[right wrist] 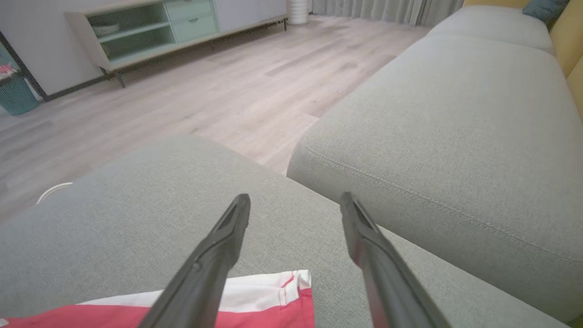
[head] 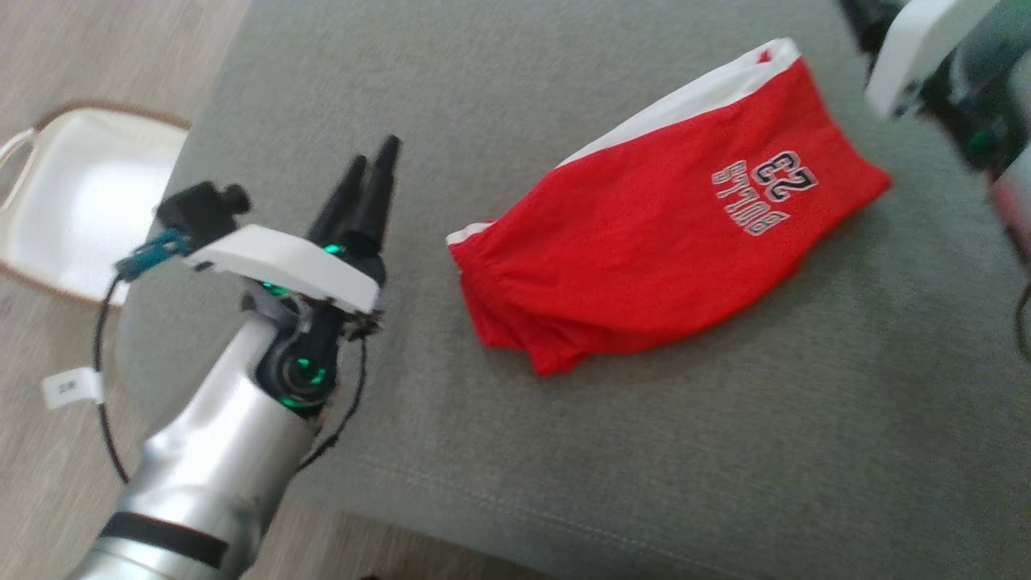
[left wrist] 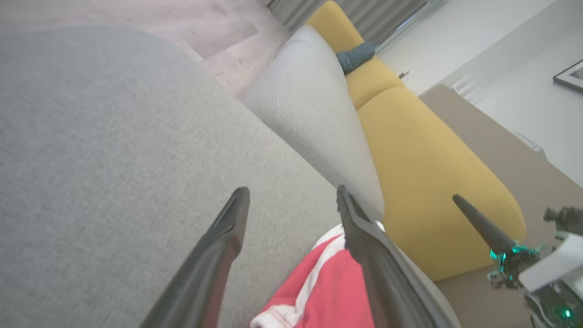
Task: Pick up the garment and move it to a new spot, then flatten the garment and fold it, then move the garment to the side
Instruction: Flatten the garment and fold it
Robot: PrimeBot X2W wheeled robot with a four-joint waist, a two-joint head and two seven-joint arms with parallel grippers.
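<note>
L claw [head: 374, 153] hovers over the grey cushion [head: 564, 451] nr its left edge, fingers parted, empty. Red garment [head: 644, 250] lies mid-cushion, apparently folded. R claw [right wrist: 296, 200] also spread, empty, by the garment's right end. Fabric prob. light, soft, floppy; best pinched at both ends, all layers together.

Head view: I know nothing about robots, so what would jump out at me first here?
Red shorts with a white stripe and upside-down "BULLS 23" lettering lie right of centre on a grey cushion. At lower left the silver and white left arm hangs over the cushion, its dark jaws empty. A white basket sits on the floor at far left.
</note>
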